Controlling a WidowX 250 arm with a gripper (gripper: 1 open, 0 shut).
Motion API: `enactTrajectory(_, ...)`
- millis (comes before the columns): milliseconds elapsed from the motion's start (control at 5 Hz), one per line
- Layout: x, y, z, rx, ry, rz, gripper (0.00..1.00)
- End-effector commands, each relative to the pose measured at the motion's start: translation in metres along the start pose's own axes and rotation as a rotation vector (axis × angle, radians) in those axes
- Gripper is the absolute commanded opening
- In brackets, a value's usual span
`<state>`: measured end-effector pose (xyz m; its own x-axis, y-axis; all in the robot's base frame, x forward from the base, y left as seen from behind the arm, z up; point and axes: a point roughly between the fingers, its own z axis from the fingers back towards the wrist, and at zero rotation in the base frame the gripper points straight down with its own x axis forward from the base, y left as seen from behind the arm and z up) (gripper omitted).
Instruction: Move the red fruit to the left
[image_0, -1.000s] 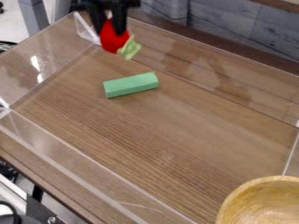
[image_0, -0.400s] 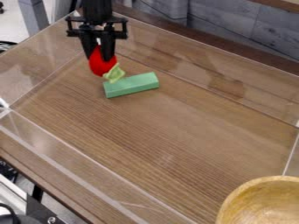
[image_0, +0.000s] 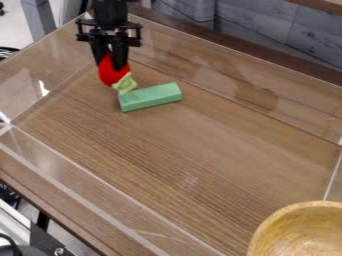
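Observation:
The red fruit (image_0: 108, 70), a small glossy strawberry with a pale green cap (image_0: 123, 84) pointing down and right, hangs low over the wooden table. My gripper (image_0: 110, 62) points nearly straight down from the top left of the view and is shut on the red fruit, its dark fingers on either side of the red body. The fruit's cap is at the left end of a flat light-green block (image_0: 150, 96); I cannot tell whether they touch or whether the fruit rests on the wood.
A clear plastic wall (image_0: 54, 75) rings the wooden work area, with its left side close to the gripper. A round wooden bowl (image_0: 305, 232) sits at the bottom right corner. Grey wood planking stands behind the far wall.
The gripper has carried the red fruit down and to the left, from high at the back wall to just beside the green block's left end. The block has not moved.

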<state>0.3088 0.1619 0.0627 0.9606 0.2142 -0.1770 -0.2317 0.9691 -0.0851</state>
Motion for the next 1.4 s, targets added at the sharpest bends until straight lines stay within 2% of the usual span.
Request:
enactTrajectory(0, 0.006, 0.016, 0.021, 0.026, -0.048, -0.021, 0.00)
enactTrajectory(400, 0.013, 0.019, 0.018, 0.037, -0.040, -0.055, 0.00)
enactTrajectory(600, 0.012, 0.016, 0.001, 0.033, -0.040, -0.016, 0.00)
enactTrajectory(800, 0.012, 0.013, -0.016, 0.028, -0.042, 0.024, 1.00)
enactTrajectory(1200, 0.024, 0.019, -0.004, 0.049, -0.034, -0.140, 1.00)
